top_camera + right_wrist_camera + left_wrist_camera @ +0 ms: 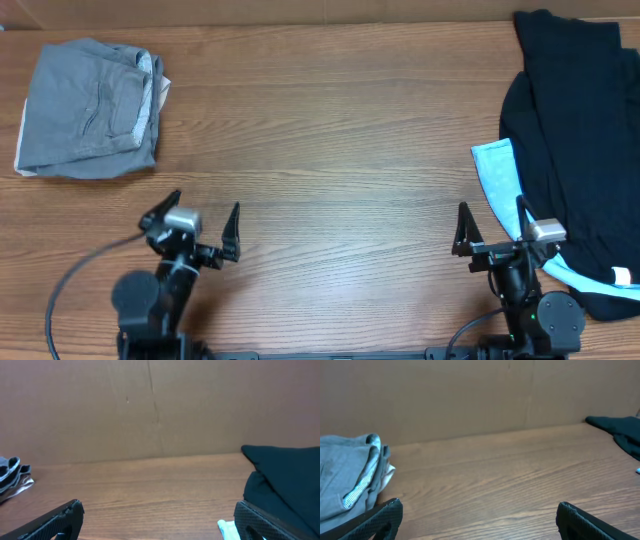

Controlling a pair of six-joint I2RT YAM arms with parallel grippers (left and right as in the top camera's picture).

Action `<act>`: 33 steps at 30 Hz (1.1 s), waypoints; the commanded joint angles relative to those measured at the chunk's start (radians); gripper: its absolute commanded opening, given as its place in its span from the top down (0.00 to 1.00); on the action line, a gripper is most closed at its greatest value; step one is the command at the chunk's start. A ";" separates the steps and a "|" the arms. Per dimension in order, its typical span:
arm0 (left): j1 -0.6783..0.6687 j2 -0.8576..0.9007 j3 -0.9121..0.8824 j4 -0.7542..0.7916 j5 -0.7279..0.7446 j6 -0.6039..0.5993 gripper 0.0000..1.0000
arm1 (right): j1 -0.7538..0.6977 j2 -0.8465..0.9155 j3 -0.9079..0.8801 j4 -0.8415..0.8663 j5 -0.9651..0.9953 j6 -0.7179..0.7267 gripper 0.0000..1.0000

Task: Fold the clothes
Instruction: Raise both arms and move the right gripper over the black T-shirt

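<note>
Both sets of jaws gape empty — we note the dark garment [580, 120] lies just right of the right gripper [491, 206], long axis running away.

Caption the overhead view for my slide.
Left gripper and right gripper open, empty; grey garment folded at left, dark clothes heaped unfolded at right.

A brown wood-grain table [330, 130] fills the overhead view. Along its 12 o'clock edge stands a plain tan cardboard wall [470, 395], marked by a vertical seam.
</note>
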 commanded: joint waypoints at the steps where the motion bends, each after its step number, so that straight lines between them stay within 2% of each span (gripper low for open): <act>1: 0.005 0.126 0.124 0.003 0.047 -0.017 0.00 | -0.006 0.060 0.087 -0.024 -0.005 -0.002 0.00; 7: 0.005 0.380 0.377 -0.101 0.101 -0.016 0.00 | -0.006 0.227 0.240 -0.094 -0.005 -0.005 0.00; 14: 0.005 0.653 0.746 -0.386 0.101 0.019 0.00 | -0.006 0.486 0.514 -0.250 -0.005 -0.005 0.00; 22: 0.005 0.883 1.102 -0.695 0.101 0.071 0.00 | -0.006 0.817 0.880 -0.550 -0.009 -0.005 0.00; 27: 0.005 0.949 1.173 -0.758 0.099 0.071 0.00 | -0.006 1.043 1.083 -0.743 -0.008 -0.005 0.00; 33: 0.005 1.016 1.172 -0.782 0.087 0.070 0.00 | -0.006 1.218 1.109 -0.720 -0.008 -0.004 0.00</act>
